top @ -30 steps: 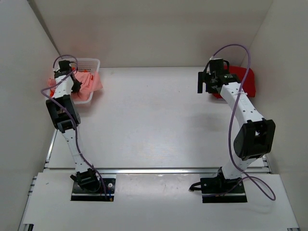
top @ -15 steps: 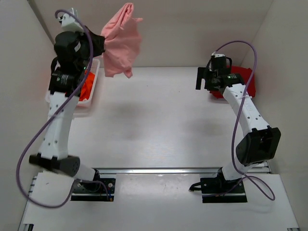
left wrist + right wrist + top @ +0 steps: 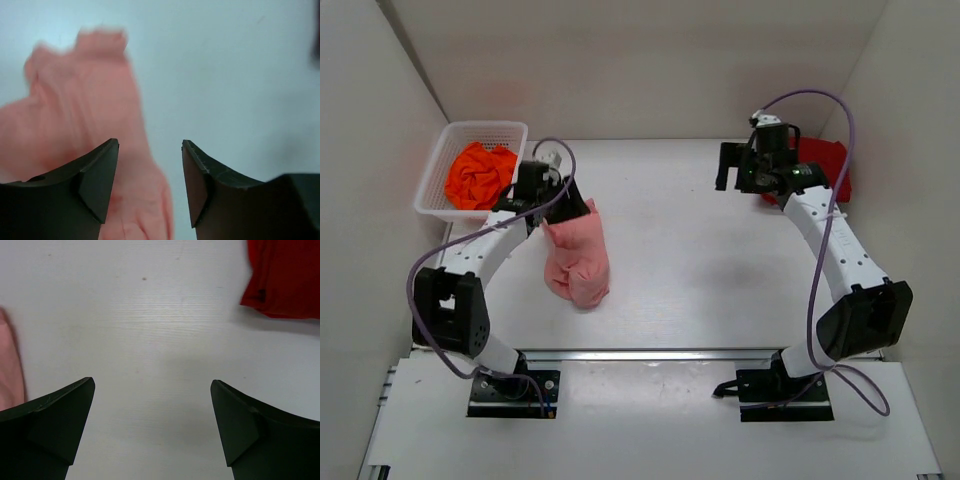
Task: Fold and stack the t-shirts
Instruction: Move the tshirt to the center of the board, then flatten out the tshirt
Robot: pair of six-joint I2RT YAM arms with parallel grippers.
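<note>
A salmon-pink t-shirt [image 3: 578, 262] lies crumpled on the table left of centre. My left gripper [image 3: 567, 203] hovers at its top edge. In the left wrist view this gripper [image 3: 150, 150] stands open with the blurred pink t-shirt [image 3: 85, 100] below it, not pinched. A bright orange t-shirt [image 3: 480, 172] is bunched in the white basket [image 3: 470, 127]. A dark red t-shirt [image 3: 820, 165] lies at the back right. My right gripper [image 3: 730, 168] is open just left of it, over bare table [image 3: 152, 385], with the red t-shirt [image 3: 287, 280] at upper right.
White walls close in the table on the left, back and right. The basket sits in the back left corner. A sliver of pink cloth [image 3: 7, 365] shows at the left edge of the right wrist view.
My left arm lifted the pink t-shirt out of the basket, swung it high, brought it down onto the table and opened its jaws. My right gripper drifted slightly left.
</note>
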